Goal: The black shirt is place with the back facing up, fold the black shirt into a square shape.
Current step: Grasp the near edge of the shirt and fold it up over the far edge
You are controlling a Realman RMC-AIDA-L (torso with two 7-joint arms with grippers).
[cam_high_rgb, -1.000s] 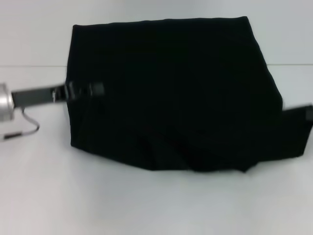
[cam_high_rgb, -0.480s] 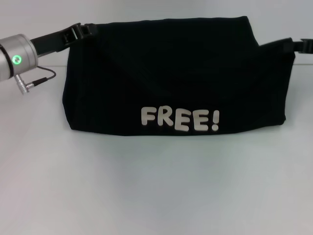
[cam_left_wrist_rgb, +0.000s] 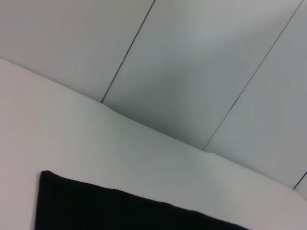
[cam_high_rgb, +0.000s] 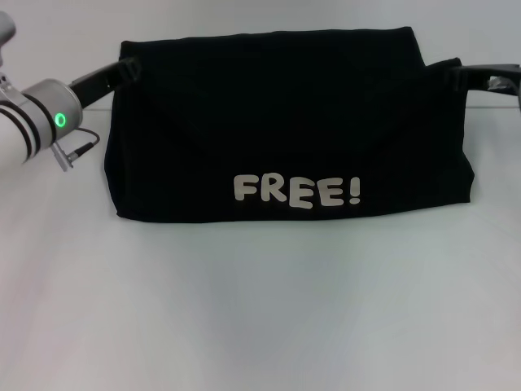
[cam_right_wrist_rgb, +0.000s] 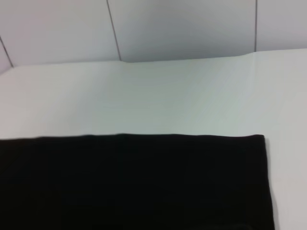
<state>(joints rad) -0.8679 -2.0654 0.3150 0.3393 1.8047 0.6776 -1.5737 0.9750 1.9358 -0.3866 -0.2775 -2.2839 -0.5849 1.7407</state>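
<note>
Shirt (cam_high_rgb: 285,122) lies on white table (cam_high_rgb: 260,309), folded into wide rectangle, white "FREE!" lettering (cam_high_rgb: 297,192) facing up near front edge. Left gripper (cam_high_rgb: 126,69) at shirt's far left corner, touching cloth; finger state cannot be told. Right gripper (cam_high_rgb: 456,73) at far right corner, closed on cloth. Left arm's wrist shows green ring light (cam_high_rgb: 60,120). Wrist views: far edge of shirt flat on table, panelled wall (cam_right_wrist_rgb: 182,28) behind.
</note>
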